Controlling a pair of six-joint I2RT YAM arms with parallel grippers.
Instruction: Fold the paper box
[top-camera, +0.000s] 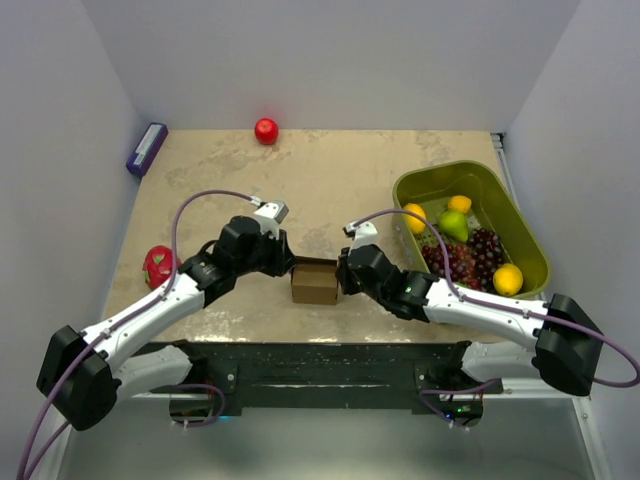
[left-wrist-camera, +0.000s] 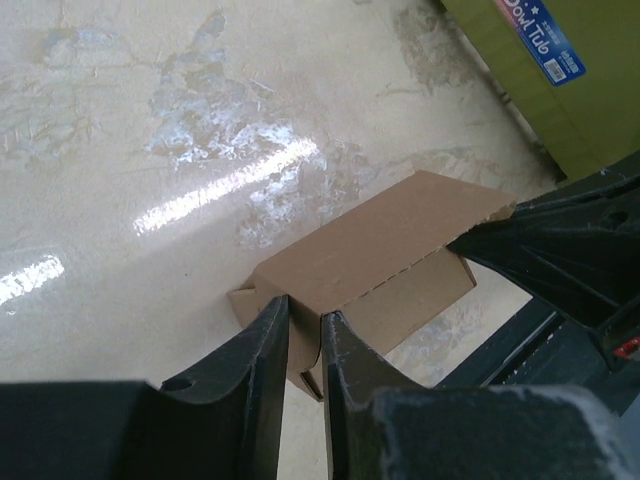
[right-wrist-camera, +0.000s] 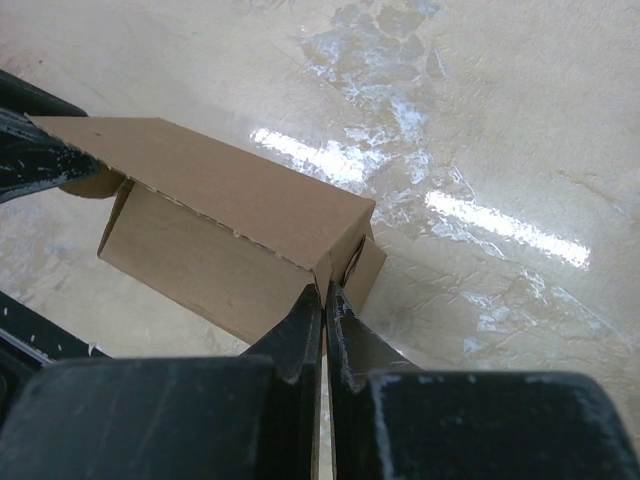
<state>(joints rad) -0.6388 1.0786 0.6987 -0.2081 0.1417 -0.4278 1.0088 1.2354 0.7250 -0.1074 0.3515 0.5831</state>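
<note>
Box (top-camera: 314, 284) is seen near the table's (top-camera: 330, 180) front edge. Its left end is pinched by the left gripper (left-wrist-camera: 303, 320); the right gripper (right-wrist-camera: 323, 297) is closed tight at the right corner. Likely light, stiff card, easily creased: best held by edges.

White links (top-camera: 140, 315), black joints (top-camera: 75, 375), lilac cables (top-camera: 215, 193); matte-black left tool (left-wrist-camera: 305, 322) and right tool (right-wrist-camera: 323, 300).
</note>
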